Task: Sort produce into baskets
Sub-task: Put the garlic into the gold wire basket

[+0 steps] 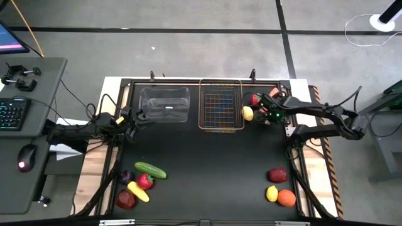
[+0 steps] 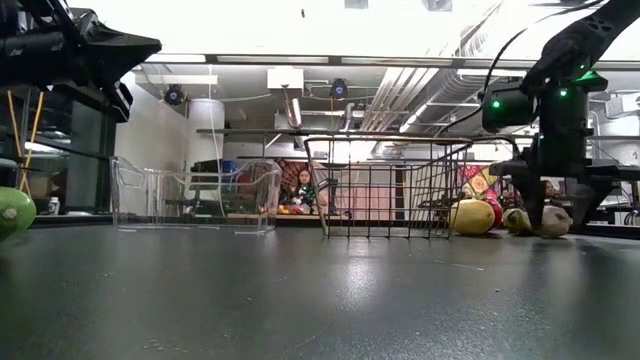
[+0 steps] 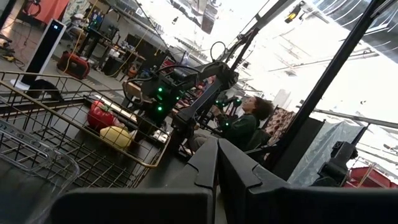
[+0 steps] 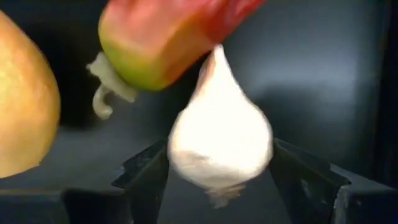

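Garlic (image 4: 219,142) btwn right jaws, apart, seemingly untouched; left jaws together near bin (image 1: 164,103).

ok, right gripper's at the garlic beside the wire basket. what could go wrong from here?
1. The right gripper straddles the garlic with gaps on both sides; the round bulb could squirt out as it closes.
2. A red piece touches the garlic and a yellow item sits close, so either may get shoved.
3. The wire basket is right alongside; a low lift could clip its rim.
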Motion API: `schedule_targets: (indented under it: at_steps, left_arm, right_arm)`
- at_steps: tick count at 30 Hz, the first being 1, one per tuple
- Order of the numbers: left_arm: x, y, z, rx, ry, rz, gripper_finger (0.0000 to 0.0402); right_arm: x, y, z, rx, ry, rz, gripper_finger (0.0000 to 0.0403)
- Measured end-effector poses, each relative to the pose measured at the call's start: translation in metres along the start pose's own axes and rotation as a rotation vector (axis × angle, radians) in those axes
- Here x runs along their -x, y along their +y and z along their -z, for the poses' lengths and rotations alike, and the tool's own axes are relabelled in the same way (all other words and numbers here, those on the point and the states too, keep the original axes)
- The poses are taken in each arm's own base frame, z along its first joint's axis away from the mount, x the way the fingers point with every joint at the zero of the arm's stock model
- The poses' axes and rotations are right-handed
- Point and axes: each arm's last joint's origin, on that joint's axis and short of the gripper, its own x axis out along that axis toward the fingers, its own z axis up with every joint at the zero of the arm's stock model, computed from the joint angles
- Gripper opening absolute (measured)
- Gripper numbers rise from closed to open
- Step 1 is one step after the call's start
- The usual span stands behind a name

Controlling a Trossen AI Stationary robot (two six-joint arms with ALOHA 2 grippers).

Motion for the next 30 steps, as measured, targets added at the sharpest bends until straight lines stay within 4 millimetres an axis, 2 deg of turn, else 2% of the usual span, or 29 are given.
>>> schedule_targets:
  at_steps: [10,18,21,26,30]
  left_arm:
    - [0.0,0.0,0.0,0.0,0.0,0.0,0.0]
    - [0.0,0.0,0.0,0.0,0.0,0.0,0.0]
    - [0.0,0.0,0.0,0.0,0.0,0.0,0.0]
    - [0.0,0.0,0.0,0.0,0.0,0.0,0.0]
    - [0.0,0.0,0.0,0.0,0.0,0.0,0.0]
  right_arm:
    - [0.0,0.0,-0.003,0.103,-0.084,0.036,0.0262]
    - [0.0,0.004,-0.006,0.138,-0.105,-0.006,0.0256]
    - [0.0,0.002,-0.003,0.153,-0.066,0.003,0.0233]
    - [0.002,-0.004,0.001,0.175,-0.018,0.045,0.0166]
    - [0.017,-0.006,0.005,0.212,-0.03,0.004,0.0123]
